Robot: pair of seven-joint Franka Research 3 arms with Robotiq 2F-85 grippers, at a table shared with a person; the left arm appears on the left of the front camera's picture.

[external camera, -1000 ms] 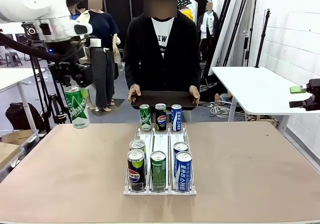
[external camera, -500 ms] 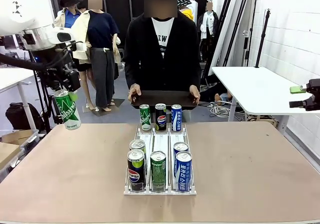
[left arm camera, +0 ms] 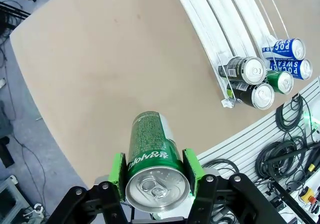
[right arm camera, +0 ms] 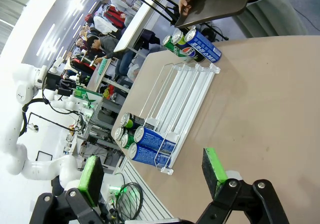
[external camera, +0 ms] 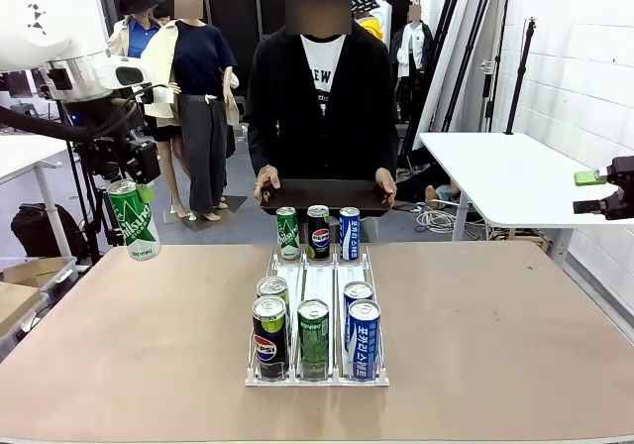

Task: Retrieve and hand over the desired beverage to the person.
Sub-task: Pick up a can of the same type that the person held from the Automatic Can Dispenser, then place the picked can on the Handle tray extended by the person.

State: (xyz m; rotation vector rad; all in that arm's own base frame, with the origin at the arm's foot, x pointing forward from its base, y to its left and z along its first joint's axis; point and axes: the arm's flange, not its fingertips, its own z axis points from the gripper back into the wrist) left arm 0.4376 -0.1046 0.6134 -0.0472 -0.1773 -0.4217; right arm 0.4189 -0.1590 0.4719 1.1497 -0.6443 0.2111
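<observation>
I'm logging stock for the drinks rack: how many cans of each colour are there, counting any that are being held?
Green cans: 3, counting the held can in the left jaws
Black cans: 3
Blue cans: 3
Total: 9

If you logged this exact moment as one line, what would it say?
left hand: shut on green can, raised off the table | right hand: open, empty | person: holding tray at far side

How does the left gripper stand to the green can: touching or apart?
Touching. The left wrist view shows the left gripper's green pads pressed against both sides of the green can.
</observation>
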